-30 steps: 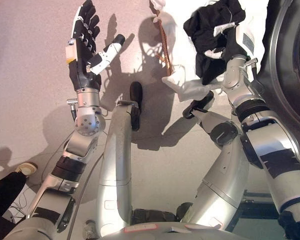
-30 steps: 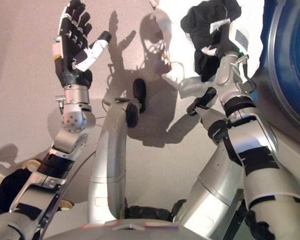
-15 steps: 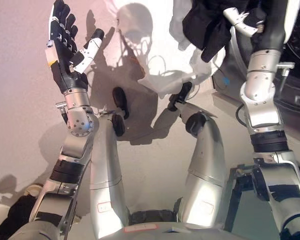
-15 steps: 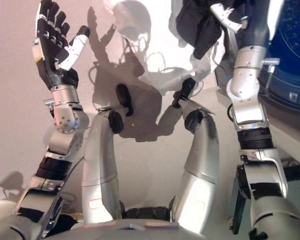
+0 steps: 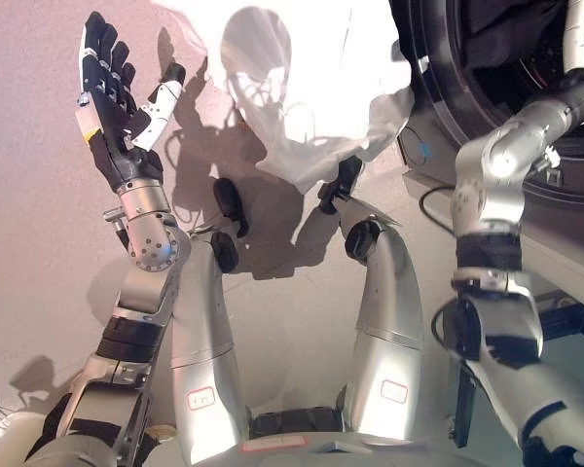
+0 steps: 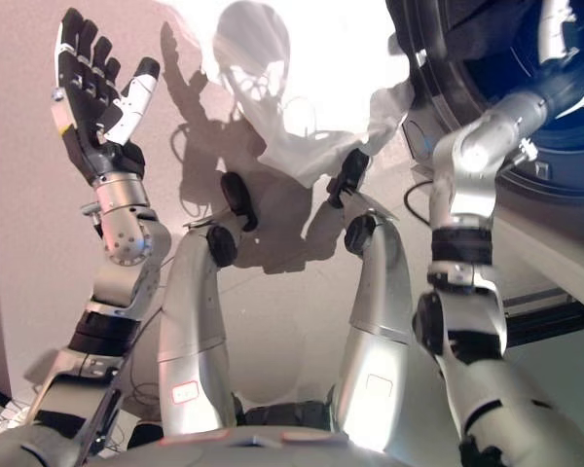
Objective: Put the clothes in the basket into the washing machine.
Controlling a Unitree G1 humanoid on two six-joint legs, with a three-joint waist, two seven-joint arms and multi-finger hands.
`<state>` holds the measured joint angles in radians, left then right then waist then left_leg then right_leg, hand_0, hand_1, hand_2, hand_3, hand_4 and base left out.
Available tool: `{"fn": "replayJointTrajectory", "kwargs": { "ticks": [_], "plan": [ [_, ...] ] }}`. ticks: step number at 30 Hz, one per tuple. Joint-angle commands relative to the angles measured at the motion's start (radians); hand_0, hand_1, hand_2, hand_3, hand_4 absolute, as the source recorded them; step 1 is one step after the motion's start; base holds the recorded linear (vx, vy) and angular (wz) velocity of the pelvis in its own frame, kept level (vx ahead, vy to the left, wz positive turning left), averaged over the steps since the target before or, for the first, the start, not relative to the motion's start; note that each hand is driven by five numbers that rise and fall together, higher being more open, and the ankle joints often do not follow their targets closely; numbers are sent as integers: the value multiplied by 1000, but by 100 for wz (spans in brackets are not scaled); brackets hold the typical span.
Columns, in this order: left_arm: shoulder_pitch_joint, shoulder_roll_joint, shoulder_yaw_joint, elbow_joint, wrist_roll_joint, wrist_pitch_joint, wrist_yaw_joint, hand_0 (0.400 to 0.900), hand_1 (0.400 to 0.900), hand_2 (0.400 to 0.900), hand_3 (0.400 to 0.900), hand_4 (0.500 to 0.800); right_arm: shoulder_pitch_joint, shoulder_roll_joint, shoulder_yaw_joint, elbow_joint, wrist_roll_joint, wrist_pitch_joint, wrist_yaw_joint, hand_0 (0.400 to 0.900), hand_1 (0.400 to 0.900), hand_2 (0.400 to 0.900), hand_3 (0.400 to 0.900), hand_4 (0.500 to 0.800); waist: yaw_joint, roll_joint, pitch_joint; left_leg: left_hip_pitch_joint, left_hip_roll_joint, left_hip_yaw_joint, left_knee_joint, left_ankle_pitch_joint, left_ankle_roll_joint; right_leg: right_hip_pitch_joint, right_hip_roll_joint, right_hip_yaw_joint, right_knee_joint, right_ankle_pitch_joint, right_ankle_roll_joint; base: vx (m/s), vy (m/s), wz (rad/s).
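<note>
Reaching up, left hand point(image 5: 115, 109): dark hand with white covers on the lower thumb and outer edge, raised at the far left over the floor. Fingers are straight and spread with the palm showing, so it's wide open and carrying nothing. It's well apart from the laundry and the machine.

Floor point(image 5: 39, 243): plain pinkish-grey surface, filling the left half of both views.

White cloth point(image 5: 316, 107): big, very bright white crumpled piece of fabric spread across the top middle. Its lower edge is wavy and comes down to a ragged point. It's so washed out by the light that you can't really make out folds or seams, and a round shadow falls across its upper part. Its right edge runs up to the front of the washer.

Washing machine point(image 5: 438, 107): dark front-loader with a round dark rim, upper right. The opening faces the robot and the inside looks deep blue in the right eye view.

Dark garment point(image 5: 506, 29): black, crumpled and soft-looking, bunched up with no clear shape. It sits inside the round opening at the very top edge, already past the rim and just beside the right hand.

Right hand point(image 5: 579, 29): the right arm bends up from the lower right and goes into the opening. Only a sliver of the hand shows at the top edge, so I honestly can't tell if its closed fingers are gripping the garment.
</note>
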<state>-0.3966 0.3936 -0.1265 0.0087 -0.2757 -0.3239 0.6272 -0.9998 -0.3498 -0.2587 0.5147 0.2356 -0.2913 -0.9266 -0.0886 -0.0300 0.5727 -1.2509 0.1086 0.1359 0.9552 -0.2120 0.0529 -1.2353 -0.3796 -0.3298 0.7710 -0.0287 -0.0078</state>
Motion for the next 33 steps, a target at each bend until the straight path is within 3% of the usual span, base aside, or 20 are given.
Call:
{"fn": "replayJointTrajectory", "kwargs": {
  "ticks": [1,5,7,8,9,15,18,20,23,26,30,33],
  "plan": [
    [97,-7,-84,-63,40,-75,30,900,900,900,900,800,-43,-180,5,195,26,-54,-139,400,400,400,400,500,46,42,-272,-86,-52,-41,-62,-15,29,-207,5,-55,143,-131,73,4,-23,12],
    [86,16,-132,-75,24,-83,14,900,900,900,900,800,-192,-340,100,503,148,-24,-100,400,400,400,400,500,78,59,-263,-93,-55,-41,-48,-16,26,-223,-8,-43,160,-128,72,-10,-24,10],
    [89,45,-171,-93,7,-80,-20,900,900,900,900,800,-249,-428,170,667,244,15,-31,400,400,400,400,500,105,70,-257,-98,-57,-38,-37,-14,25,-233,-20,-33,172,-127,70,-24,-33,11],
    [89,48,-174,-95,0,-78,-29,900,900,900,900,800,-263,-451,189,704,269,22,-5,447,447,447,447,528,109,74,-255,-100,-58,-37,-32,-13,24,-235,-21,-29,177,-127,69,-6,-17,5],
    [87,51,-178,-95,-5,-76,-40,900,900,900,900,800,-271,-474,205,732,285,27,12,900,900,900,900,800,110,77,-254,-101,-59,-36,-27,-13,23,-236,-22,-25,180,-127,68,0,0,0],
    [71,38,-189,-71,-20,-78,-53,900,900,900,900,800,-285,-450,245,719,314,-12,61,900,900,900,900,800,109,86,-256,-100,-59,-29,-18,-8,22,-231,-20,-17,183,-119,66,0,0,0],
    [56,6,-164,-59,-29,-78,-32,900,900,900,900,800,-237,-369,224,607,337,-84,66,900,900,900,900,800,90,81,-258,-93,-51,-24,-23,-5,19,-220,-8,-18,170,-112,66,7,17,-10],
    [41,-20,-137,-56,-42,-74,-6,900,900,900,900,800,-173,-269,201,428,290,-135,27,900,900,900,900,800,67,78,-252,-92,-50,-24,-22,-6,20,-214,2,-19,162,-109,64,-3,23,-19],
    [37,-28,-117,-53,-19,-63,18,900,900,900,900,800,-53,-147,172,176,144,-126,-27,900,900,900,900,800,40,72,-248,-88,-48,-20,-20,-9,23,-208,8,-22,159,-107,62,-11,46,-18],
    [40,-52,-101,-45,10,-58,49,900,900,900,900,800,143,9,122,-124,3,-138,-11,900,900,900,900,800,7,75,-233,-90,-46,-16,-20,-14,29,-211,9,-22,156,-104,65,-18,54,-17],
    [66,-72,-100,-34,16,-40,62,900,900,900,900,800,360,142,171,-368,-21,-145,112,900,900,900,900,800,-18,60,-226,-87,-40,-7,-21,-14,36,-206,14,-21,150,-102,66,-22,40,-17],
    [106,-72,-89,-42,22,-43,51,900,900,900,900,800,539,157,225,-486,-44,-142,235,900,900,900,900,800,-42,47,-229,-84,-36,0,-25,-14,39,-196,22,-25,138,-99,68,-19,28,-16]
  ]
}}
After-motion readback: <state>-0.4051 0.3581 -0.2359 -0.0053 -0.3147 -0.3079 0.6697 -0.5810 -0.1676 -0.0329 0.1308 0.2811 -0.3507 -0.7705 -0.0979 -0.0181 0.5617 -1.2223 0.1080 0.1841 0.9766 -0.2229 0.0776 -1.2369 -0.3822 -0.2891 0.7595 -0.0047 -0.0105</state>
